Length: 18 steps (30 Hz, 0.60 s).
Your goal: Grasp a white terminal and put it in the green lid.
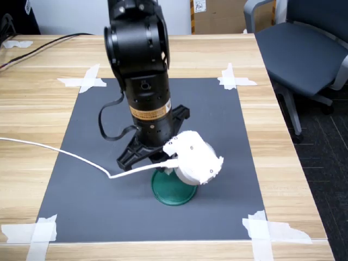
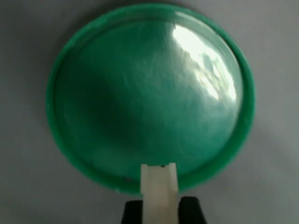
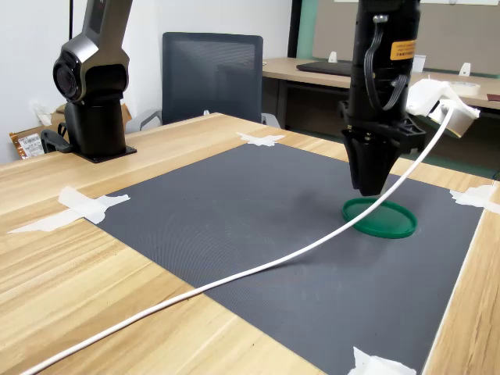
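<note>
- Right in the middle of the first exterior view lies the mat (image 1: 81, 179), big, dark and flat, taped to the wood table (image 1: 43, 98) at its corners.
- Next is the arm (image 1: 142, 81), black and tall, standing over the lower middle of the mat in that view.
- Then the lid (image 2: 149, 93), round and green with a low rim. It fills most of the wrist view. It looks stiff and shiny, so small things may slide on it.
- Smaller is the gripper (image 2: 159, 212), at the bottom middle of the wrist view. Its two dark tips are pressed on the terminal from both sides.
- Last and smallest is the terminal (image 2: 159, 191), white and a bit see-through. It sits at the near rim of the lid, held up off it, I think.
- I would guess it is very light, hard and smooth. It could slip or flick away, so hold it by its flat sides, gently, and let go low.
</note>
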Tool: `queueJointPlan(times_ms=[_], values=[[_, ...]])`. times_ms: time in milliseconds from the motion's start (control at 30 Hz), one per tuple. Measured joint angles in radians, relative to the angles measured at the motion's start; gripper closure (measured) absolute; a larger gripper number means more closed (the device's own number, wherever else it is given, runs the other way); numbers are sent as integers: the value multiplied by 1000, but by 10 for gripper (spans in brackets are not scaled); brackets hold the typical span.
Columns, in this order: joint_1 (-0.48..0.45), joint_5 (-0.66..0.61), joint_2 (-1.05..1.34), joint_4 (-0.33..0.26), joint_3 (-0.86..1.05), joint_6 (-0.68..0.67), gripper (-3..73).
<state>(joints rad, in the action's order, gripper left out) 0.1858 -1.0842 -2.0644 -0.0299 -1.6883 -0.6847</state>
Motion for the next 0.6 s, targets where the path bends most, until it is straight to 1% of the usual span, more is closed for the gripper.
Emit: queueJointPlan(times_ms=[167, 300, 367, 433, 600], values=[[0, 15, -25, -3, 0, -7, 616], [0, 38, -36, -27, 0, -32, 577], [0, 39, -40, -47, 0, -48, 531], [0, 39, -45, -64, 0, -54, 465], [0, 38, -49, -77, -1, -58, 297]])
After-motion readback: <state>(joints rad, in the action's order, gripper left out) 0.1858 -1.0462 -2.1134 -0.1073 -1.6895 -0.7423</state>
